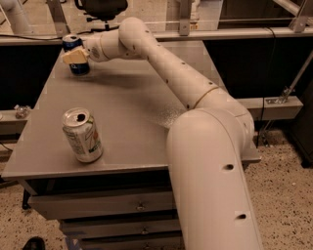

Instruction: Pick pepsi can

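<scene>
The pepsi can (79, 68), dark blue with a silver top, stands upright at the far left corner of the grey table (127, 102). My gripper (76, 55) reaches across the table from the right and sits at the can's middle, its cream tip covering part of the can's side. The can's top and bottom show above and below the gripper. My white arm (166, 68) stretches over the table's back half.
A silver-white can (82, 135) with green and orange markings stands upright near the table's front left. The table's left edge is close to the pepsi can. A rail and an office chair (100, 7) stand behind the table. Drawers sit under the tabletop.
</scene>
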